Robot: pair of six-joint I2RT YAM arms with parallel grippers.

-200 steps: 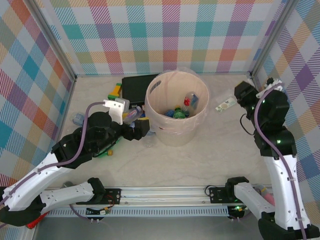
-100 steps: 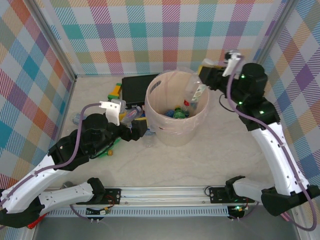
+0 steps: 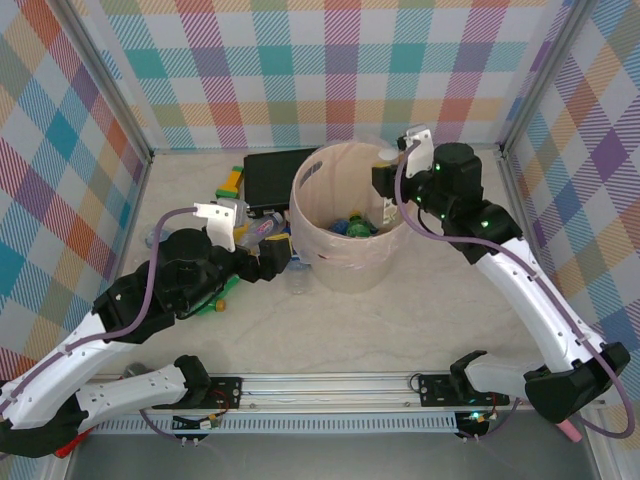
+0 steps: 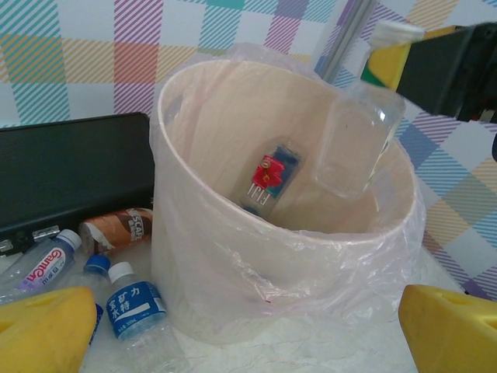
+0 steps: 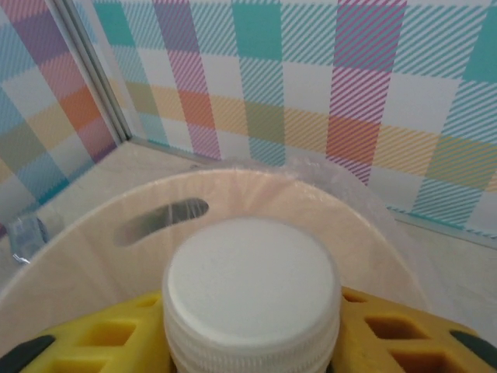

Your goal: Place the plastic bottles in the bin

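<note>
The bin [image 3: 350,262] stands mid-table, its clear liner [image 4: 233,256] over the wall. My right gripper [image 3: 389,190] hangs over the bin's right rim, opening on a clear bottle [image 4: 357,136] with a white cap [image 5: 252,289]; yellow fingers [image 5: 85,338] flank the cap. Several bottles [image 3: 355,226] lie inside the bin, one red-and-blue labelled [image 4: 272,175]. My left gripper [image 3: 283,256] is open beside the bin's left wall, nothing between its fingers [image 4: 43,330]. Loose bottles lie by it: a blue-labelled one [image 4: 134,309], a purple-labelled one [image 4: 45,263] and a brown-labelled one [image 4: 116,228].
A black rectangular box [image 3: 274,172] lies behind the bin on the left, with coloured toy blocks [image 3: 231,181] beside it. Another clear bottle [image 3: 158,238] rests near the left wall. Checked walls close in the table on three sides.
The right arm has swung in from the far right wall, carrying the clear bottle that lay on the table there, to above the bin's right rim. The left arm has barely moved.
</note>
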